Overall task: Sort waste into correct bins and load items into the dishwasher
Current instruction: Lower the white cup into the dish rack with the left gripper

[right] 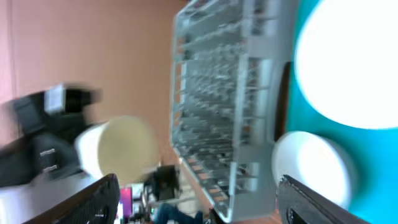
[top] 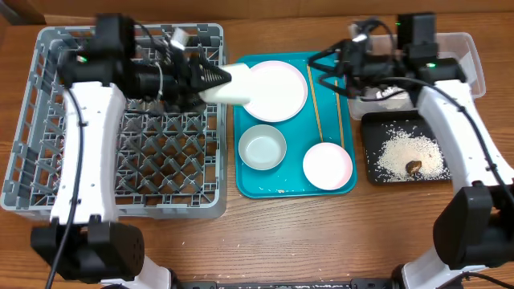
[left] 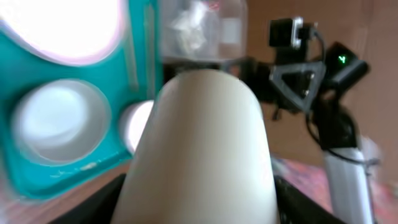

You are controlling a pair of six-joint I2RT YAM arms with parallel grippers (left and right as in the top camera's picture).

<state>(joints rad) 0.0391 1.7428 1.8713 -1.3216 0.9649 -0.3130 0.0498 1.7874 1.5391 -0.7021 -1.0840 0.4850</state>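
Hanging on its side above the seam where the grey dish rack (top: 48,120) meets the teal tray (top: 297,189), the small white cup (top: 234,85) is being carried by the left gripper (top: 215,80). Its fingers are clamping the cup's body from the rack side. Gripping around the wall rather than the rim is probably meant to let the arm tip the cup into a cell of the lattice floor. Whether the mouth or the base is facing outward cannot be told.

Waiting on the teal tray just beside the cup are the round plate (top: 277,90), a white bowl (top: 263,148), a second bowl (top: 327,165) and the thin chopsticks (top: 316,104). All appear to be queuing for the same trip.

Further right, the right gripper (top: 329,72) is hovering between the teal tray and the clear tub (top: 474,56). Its fingers are spread wide with nothing between them. A crumpled napkin (top: 392,94) is lying in the tub below that arm. The black tray (top: 369,160) in front of it is holding the scattered rice (top: 397,152) and the brown lump (top: 414,167). The waste sorting looks largely done, with the dishes making up the remaining work.
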